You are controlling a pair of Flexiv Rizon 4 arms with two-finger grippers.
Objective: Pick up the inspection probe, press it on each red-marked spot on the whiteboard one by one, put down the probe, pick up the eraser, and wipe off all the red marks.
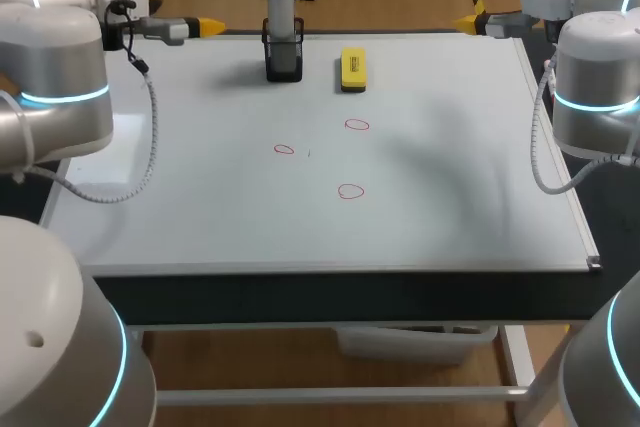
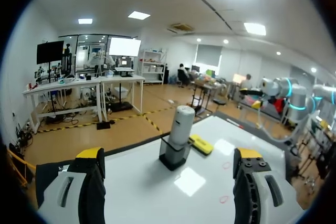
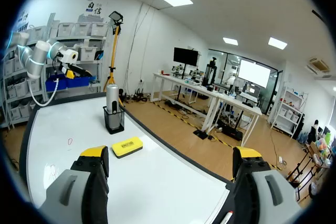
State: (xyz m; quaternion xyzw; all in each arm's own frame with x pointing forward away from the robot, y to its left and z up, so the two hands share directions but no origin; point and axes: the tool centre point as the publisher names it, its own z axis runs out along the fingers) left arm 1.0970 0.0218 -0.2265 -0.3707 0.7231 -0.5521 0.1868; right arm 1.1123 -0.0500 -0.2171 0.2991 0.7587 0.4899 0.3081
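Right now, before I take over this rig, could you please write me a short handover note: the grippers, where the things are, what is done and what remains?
Left gripper: open, empty, at the far left corner of the white whiteboard.
Right gripper: open, empty, at the far right corner.
The grey cylindrical inspection probe stands upright in a black holder near the board's far edge. The yellow rectangular eraser lies beside the holder, on the right arm's side.
Three red circle marks sit mid-board, unwiped.
Done: nothing that shows.
Left: take the probe, press each mark, put it down, take the eraser, wipe all three.
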